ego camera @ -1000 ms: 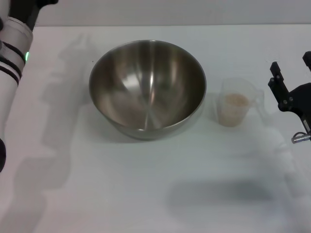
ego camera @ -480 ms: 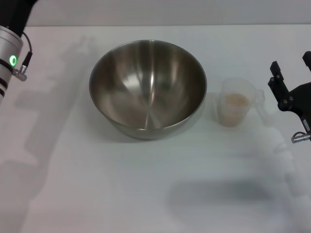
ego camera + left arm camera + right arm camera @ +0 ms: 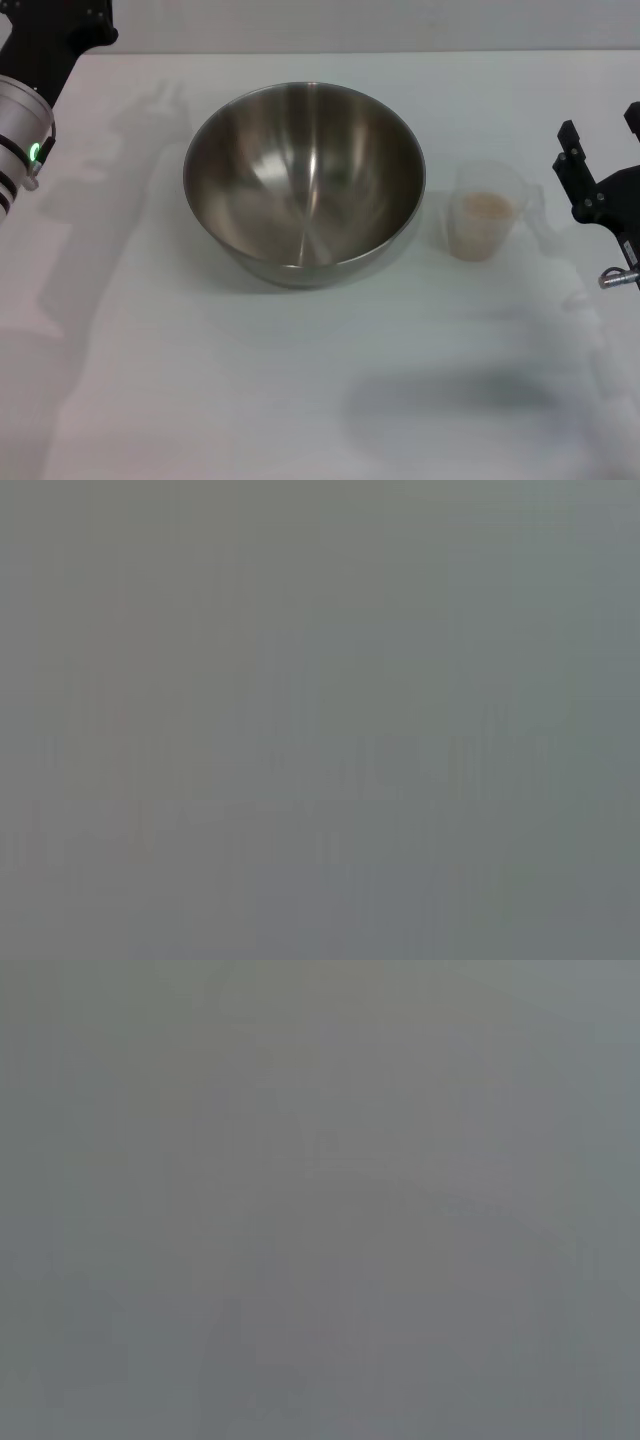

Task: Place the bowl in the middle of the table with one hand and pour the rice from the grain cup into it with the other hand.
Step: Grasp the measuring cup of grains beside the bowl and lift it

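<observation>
Bowl: steel mixing bowl [image 3: 303, 180] upright on the table [image 3: 300, 380], about midway between the left and right edges, nearer the far edge; nothing inside.
Grain cup: clear cup [image 3: 485, 212] just right of the bowl, apart from it, holding rice [image 3: 484, 207].
Left gripper [image 3: 45, 30]: far left corner, well apart from the bowl; finger state cannot be told.
Right gripper [image 3: 600, 170]: at the right edge, near the cup, not touching; fingers parted, grasping nothing.

No text, label, brand, number or sign can be read anywhere: none on the bowl [image 3: 303, 180], on the grain cup [image 3: 483, 212], or on the tabletop [image 3: 300, 380]. Both wrist views show only plain grey.
</observation>
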Tool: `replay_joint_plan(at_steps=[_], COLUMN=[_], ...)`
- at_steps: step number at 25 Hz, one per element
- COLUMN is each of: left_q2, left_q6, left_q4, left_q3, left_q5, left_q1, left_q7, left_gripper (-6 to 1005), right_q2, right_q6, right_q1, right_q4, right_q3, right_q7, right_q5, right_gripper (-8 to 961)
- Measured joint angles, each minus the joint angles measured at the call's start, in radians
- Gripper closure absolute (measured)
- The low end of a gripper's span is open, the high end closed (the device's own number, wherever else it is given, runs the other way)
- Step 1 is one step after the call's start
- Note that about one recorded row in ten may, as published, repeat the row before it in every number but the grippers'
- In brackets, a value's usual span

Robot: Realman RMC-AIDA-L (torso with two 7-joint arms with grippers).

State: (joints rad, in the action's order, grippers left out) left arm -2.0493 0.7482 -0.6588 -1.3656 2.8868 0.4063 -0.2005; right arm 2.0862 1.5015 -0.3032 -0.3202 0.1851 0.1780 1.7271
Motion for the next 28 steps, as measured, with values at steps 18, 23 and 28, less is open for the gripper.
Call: replay_joint_plan(at_steps=[18,23,28], left_q2=[-0.007,-0.009,-0.011], left_q6=[-0.030,-0.043,-0.043], left_q4=[0.073,0.095,0.098], left_q3=[-0.045,-0.036,-0.026], left_q5=[0.000,0.001,0.002], left_q1=[0.043,0.056,0.058], left_q7=[0.018,0.018,0.062], left_gripper=[734,728,722], right_q2=[0.004,0.003,0.003], right_q6=[-0.063,-0.085,-0.087], right_q1=[0.058,0.077,0.093], right_q4=[-0.047,-0.066,-0.076], right_q3=[0.015,0.014,0.013], right_q7=[-0.074,-0.073,-0.073], right_q5=[0.000,0.000,0.001], right_gripper=[282,282,282])
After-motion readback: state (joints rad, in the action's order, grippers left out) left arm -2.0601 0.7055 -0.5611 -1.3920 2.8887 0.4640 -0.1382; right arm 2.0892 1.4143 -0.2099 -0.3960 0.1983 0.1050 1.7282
